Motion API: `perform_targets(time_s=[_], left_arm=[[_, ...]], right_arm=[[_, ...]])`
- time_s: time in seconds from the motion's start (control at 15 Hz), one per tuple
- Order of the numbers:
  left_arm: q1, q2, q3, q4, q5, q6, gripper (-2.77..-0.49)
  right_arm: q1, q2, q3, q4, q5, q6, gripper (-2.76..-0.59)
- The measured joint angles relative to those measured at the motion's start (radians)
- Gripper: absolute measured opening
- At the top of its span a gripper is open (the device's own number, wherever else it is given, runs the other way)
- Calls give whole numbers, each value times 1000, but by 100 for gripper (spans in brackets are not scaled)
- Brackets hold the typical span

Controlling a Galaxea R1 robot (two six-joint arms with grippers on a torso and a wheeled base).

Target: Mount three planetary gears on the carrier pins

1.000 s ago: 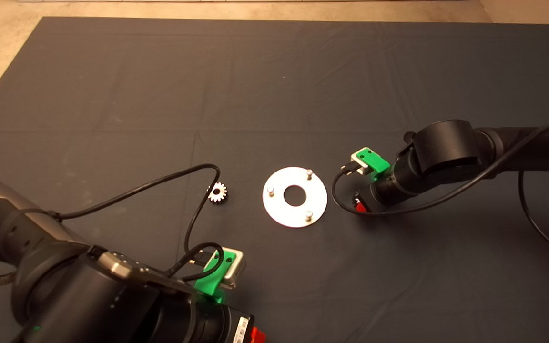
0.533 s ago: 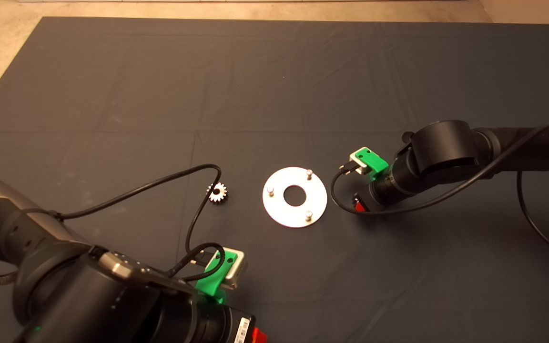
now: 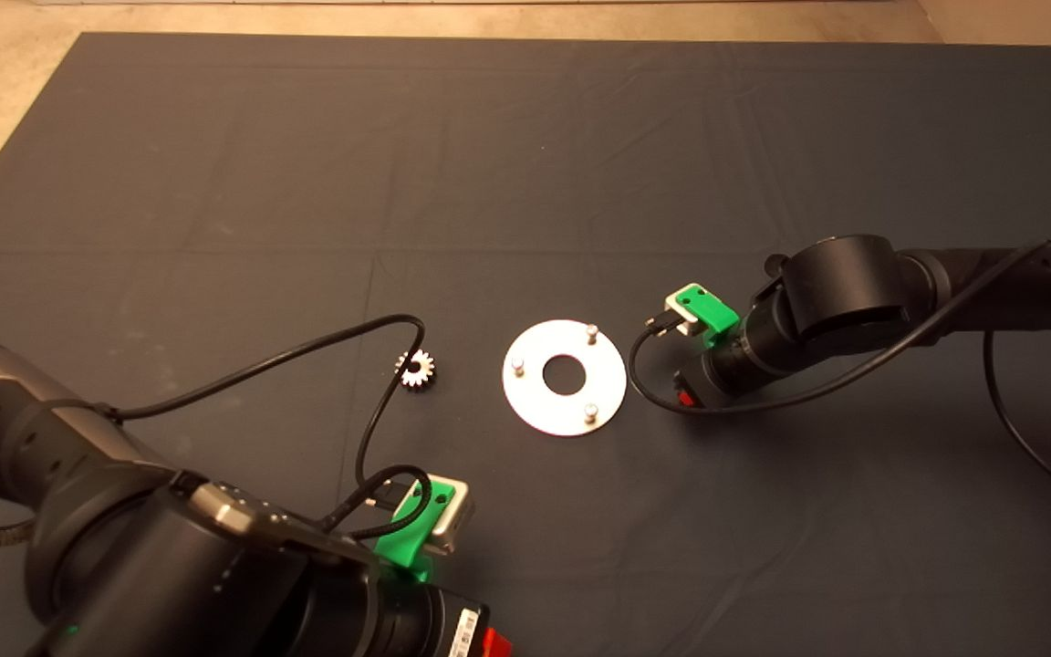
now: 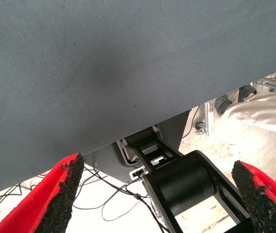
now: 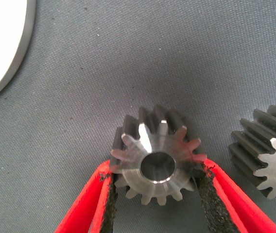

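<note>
My right gripper (image 5: 156,172) is shut on a steel planetary gear (image 5: 155,162) that lies flat on the mat, one pad against its teeth on each side. A second planetary gear (image 5: 269,162) lies close beside it. Seen from the head camera, the right gripper (image 3: 688,392) is low over the mat just right of the silver disc (image 3: 535,392), hiding both gears. The three carrier pins (image 3: 591,330) (image 3: 517,365) (image 3: 590,412) stand bare. Another gear (image 3: 415,369) lies left of the disc. My left gripper (image 3: 489,643) is parked open at the lower left.
A black cable (image 3: 306,351) from the left arm loops past the gear left of the disc. The left wrist view looks past the mat's edge (image 4: 128,131) to the floor, a robot joint (image 4: 181,184) and a person's leg (image 4: 259,109).
The right arm has shifted slightly to the left, toward the disc. The left arm, the disc and the gear on the left have not moved.
</note>
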Motion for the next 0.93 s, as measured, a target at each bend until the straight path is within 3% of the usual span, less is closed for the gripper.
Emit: perform_targets(time_s=[0.93], left_arm=[[0, 3, 0, 0, 0, 0, -109]], right_arm=[[0, 0, 2, -3, 0, 0, -239]])
